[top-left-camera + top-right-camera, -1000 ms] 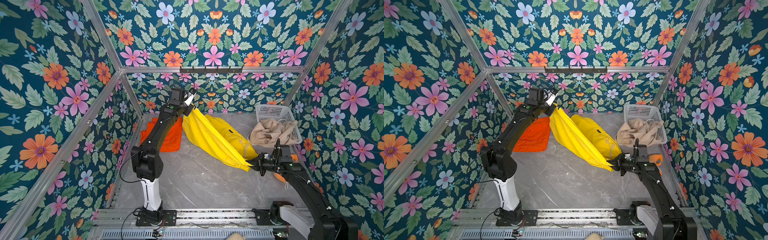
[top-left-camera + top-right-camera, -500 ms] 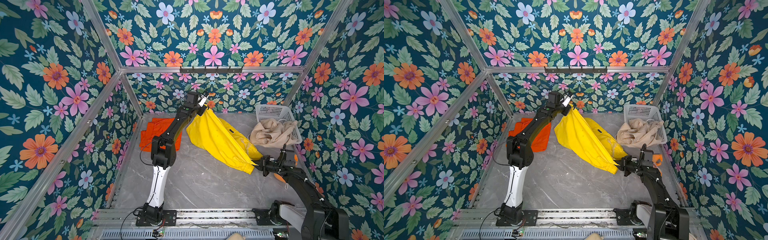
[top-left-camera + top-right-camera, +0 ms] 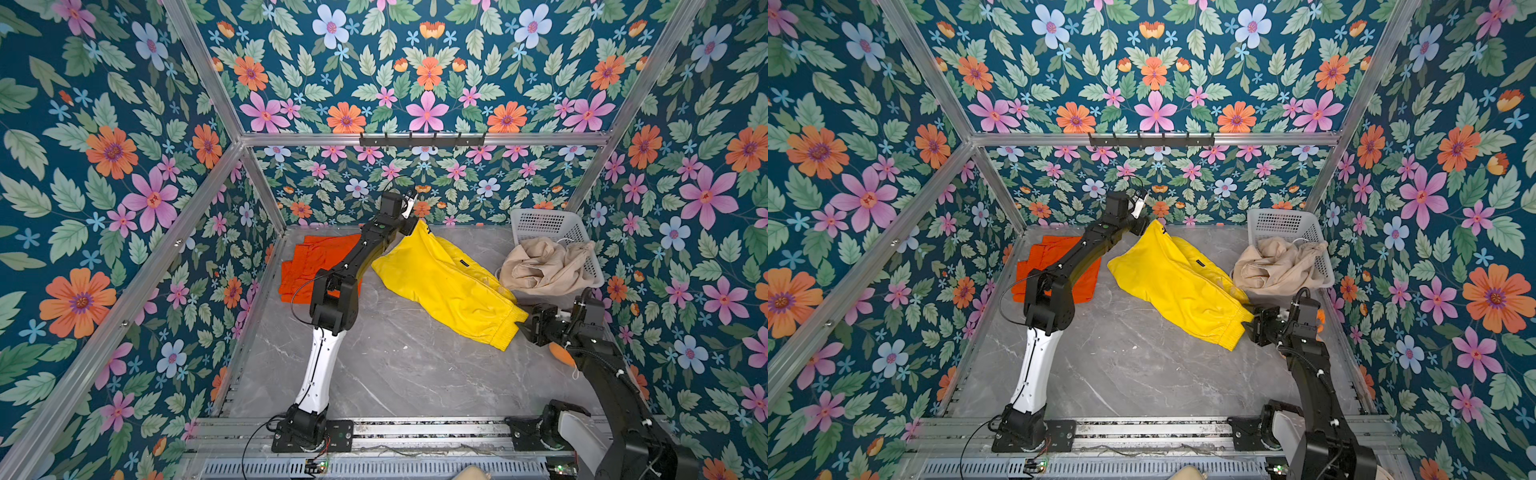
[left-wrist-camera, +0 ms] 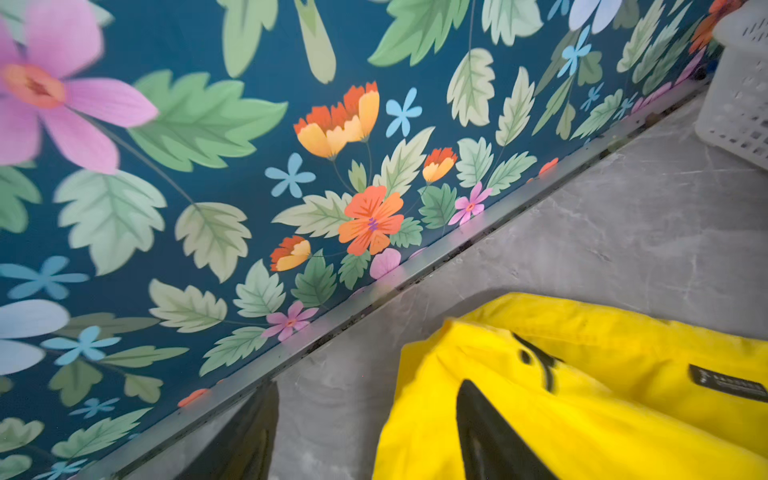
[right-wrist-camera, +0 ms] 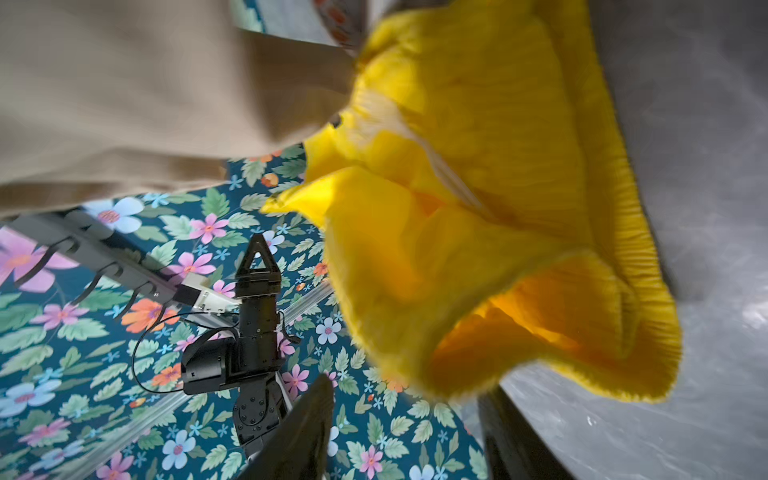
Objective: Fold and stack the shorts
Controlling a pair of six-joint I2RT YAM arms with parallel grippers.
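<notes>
both jaws apart beside yellow shorts [image 3: 440, 286]; beige shorts [image 3: 536, 268] heaped in basket [image 3: 540, 220] nearby.

Bright yellow fabric shorts [image 3: 444, 286] sprawl diagonally across the desk's middle; bright orange fabric shorts [image 3: 303, 257] lie flat near its far left corner; crumpled beige fabric shorts [image 3: 540, 266] fill a white plastic basket [image 3: 536, 224], far right corner.

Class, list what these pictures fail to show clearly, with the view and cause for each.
The orange shorts: both top views, the left arm covers their middle.
A small orange object: both top views, behind the right arm; unidentifiable.
Inside the basket: both top views, beige shorts fill it.
Waistband of the yellow shorts: right wrist view, blurred; contact with the right gripper unclear.
</notes>
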